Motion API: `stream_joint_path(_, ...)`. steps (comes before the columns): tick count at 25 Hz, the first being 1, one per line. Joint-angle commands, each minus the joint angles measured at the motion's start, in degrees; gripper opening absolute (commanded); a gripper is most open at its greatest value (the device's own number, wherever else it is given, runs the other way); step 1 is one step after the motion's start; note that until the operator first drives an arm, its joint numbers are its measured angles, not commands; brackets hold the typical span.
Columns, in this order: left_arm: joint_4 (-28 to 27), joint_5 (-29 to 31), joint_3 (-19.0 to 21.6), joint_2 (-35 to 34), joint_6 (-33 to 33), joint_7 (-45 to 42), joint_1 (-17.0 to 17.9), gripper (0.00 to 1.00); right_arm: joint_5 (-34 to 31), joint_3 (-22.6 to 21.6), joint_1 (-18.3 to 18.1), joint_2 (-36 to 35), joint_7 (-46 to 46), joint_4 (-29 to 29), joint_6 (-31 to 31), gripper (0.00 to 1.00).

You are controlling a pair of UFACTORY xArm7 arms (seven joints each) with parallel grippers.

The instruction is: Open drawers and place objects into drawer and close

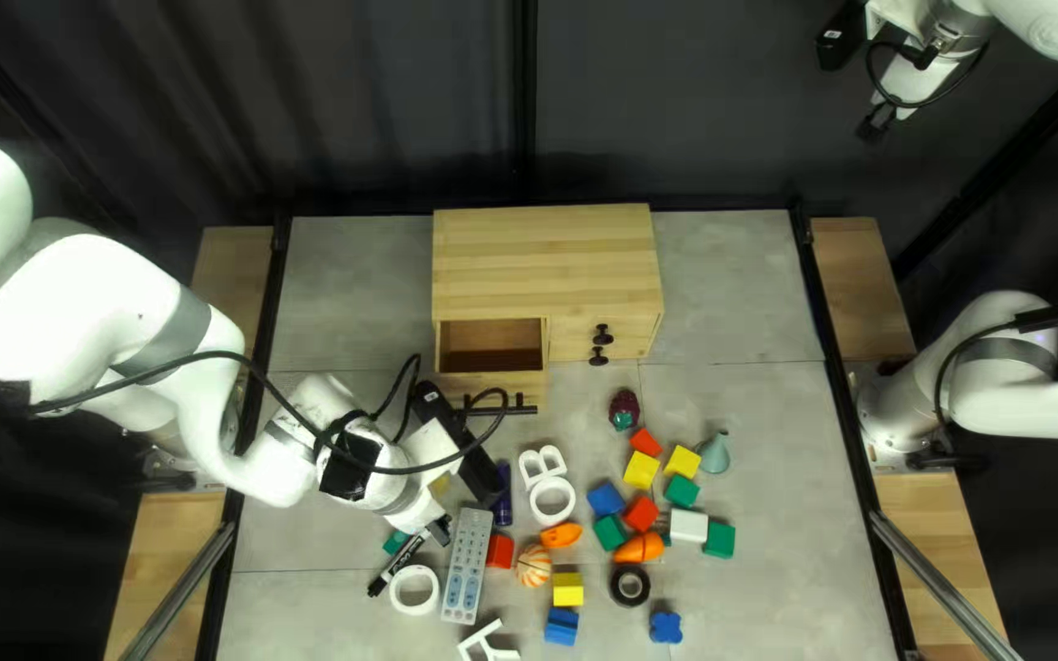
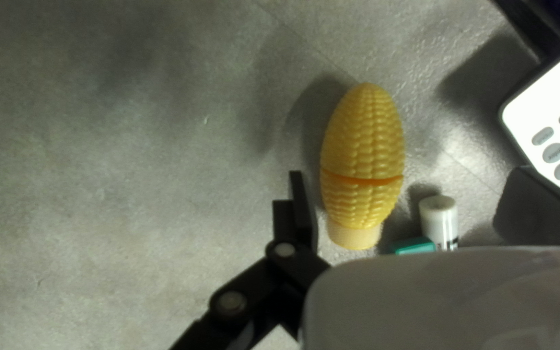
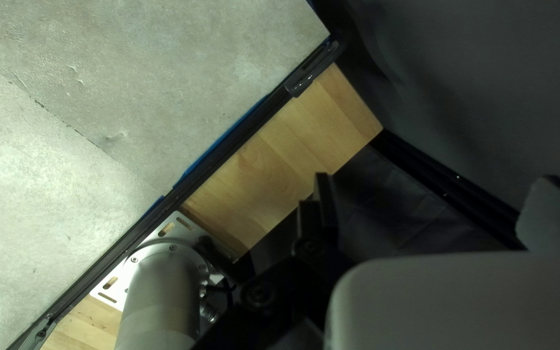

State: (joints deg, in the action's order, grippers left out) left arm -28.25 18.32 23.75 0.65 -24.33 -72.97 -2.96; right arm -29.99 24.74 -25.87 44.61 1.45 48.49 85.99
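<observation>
At the table's back stands a wooden cabinet (image 1: 547, 263) with its left drawer (image 1: 465, 389) pulled out and seemingly empty; the knobbed drawers (image 1: 574, 347) at its right are closed. My left gripper (image 1: 434, 531) is low over the table in front of the cabinet, left of the remote. In the left wrist view, a yellow toy corn (image 2: 363, 152) lies below and between the spread fingers of my left gripper (image 2: 416, 207), untouched. My right gripper (image 1: 876, 124) is raised beyond the far right corner; in the right wrist view, my right gripper (image 3: 439, 207) is open and holds nothing.
A grey remote (image 1: 468, 566), black marker (image 1: 398, 563), white tape roll (image 1: 414, 590) and blue can (image 1: 502, 496) surround the left gripper. Several colored blocks (image 1: 641, 513), an orange striped ball (image 1: 534, 566), black tape (image 1: 630, 585) and a dark red toy (image 1: 623, 405) lie farther right.
</observation>
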Motion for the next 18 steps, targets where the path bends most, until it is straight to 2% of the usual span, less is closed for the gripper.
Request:
stream_joint_path(1,0.2,0.8,-0.1,0.4,0.7,-0.7,0.0,0.35,0.0,0.0,0.0,0.0,0.0,0.0,0.0,1.00)
stream_joint_path(3,0.1,0.9,-0.1,0.5,0.7,-0.8,-0.1,0.37,0.0,0.0,0.0,0.0,0.0,0.0,0.0,1.00)
stream_joint_path(4,0.1,1.0,-0.1,0.5,0.7,-0.8,-0.1,0.34,0.0,0.0,0.0,0.0,0.0,0.0,0.0,1.00)
stream_joint_path(6,0.1,0.8,-0.1,0.2,0.4,-0.7,0.0,0.10,0.0,0.0,0.0,0.0,0.0,0.0,0.0,1.00)
stream_joint_path(7,0.1,-0.3,0.0,-0.9,-0.8,0.1,0.1,0.08,0.0,0.0,0.0,0.0,0.0,0.0,0.0,1.00)
stream_joint_path(9,-0.1,-2.2,0.0,-2.8,-2.9,1.7,0.5,0.09,0.0,0.0,0.0,0.0,0.0,0.0,0.0,1.00)
stream_joint_path(12,-1.7,-6.4,-1.0,-8.6,-10.5,6.2,2.0,0.11,0.0,0.0,0.0,0.0,0.0,0.0,0.0,1.00)
stream_joint_path(16,-3.9,-6.7,-1.8,-12.4,-16.7,8.8,1.9,0.13,0.0,0.0,0.0,0.0,0.0,0.0,0.0,1.00)
stream_joint_path(18,-5.3,-6.7,-3.5,-16.1,-21.1,12.1,1.4,0.16,0.0,0.0,0.0,0.0,0.0,0.0,0.0,1.00)
